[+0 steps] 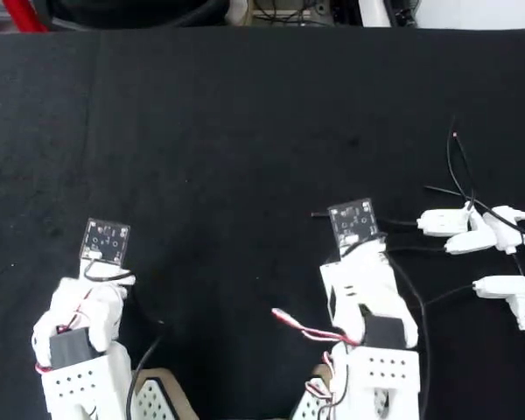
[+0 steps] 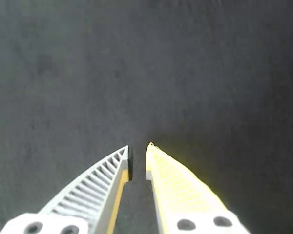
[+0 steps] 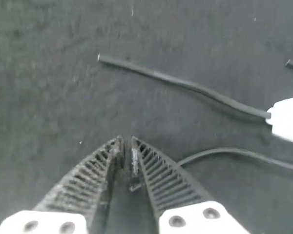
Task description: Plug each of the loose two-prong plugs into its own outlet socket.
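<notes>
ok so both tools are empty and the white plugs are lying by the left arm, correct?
Not quite. The left tool and right tool are both empty, but the white plugs lie by the right arm, not the left. The high view shows them near the right edge of the table.

Tons of open bench (image 1: pixel 245 131) left of the plug cluster (image 1: pixel 444 222), far side and near side, easy to swing through. Tighter right at the cluster: black cables (image 3: pixel 156 74) looping off beyond it and trailing toward the near edge. One more white plug (image 1: pixel 499 285) just nearer than the cluster, only a narrow gap between.
</notes>
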{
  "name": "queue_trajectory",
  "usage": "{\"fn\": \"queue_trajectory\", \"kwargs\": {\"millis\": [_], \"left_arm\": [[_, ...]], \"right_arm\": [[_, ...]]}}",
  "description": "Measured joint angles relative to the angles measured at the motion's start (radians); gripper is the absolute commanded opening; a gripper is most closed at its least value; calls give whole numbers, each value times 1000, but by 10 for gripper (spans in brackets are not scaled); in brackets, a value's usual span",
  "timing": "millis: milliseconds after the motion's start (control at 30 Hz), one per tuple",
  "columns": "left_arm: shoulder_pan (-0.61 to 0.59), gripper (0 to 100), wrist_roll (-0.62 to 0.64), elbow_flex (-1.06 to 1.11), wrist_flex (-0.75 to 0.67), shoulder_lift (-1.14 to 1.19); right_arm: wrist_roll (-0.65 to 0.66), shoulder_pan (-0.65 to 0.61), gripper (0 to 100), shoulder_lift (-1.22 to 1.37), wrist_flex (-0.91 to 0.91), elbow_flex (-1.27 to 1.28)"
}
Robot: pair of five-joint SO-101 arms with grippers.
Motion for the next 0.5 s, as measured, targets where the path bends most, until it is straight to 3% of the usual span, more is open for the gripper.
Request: {"fn": "queue_trajectory", "kwargs": {"millis": [267, 500], "left_arm": [[0, 70, -5, 0, 48, 0], [0, 70, -5, 0, 48, 0]], "right_arm": [[0, 0, 18, -112, 163, 2], [0, -41, 18, -124, 193, 2]]}}
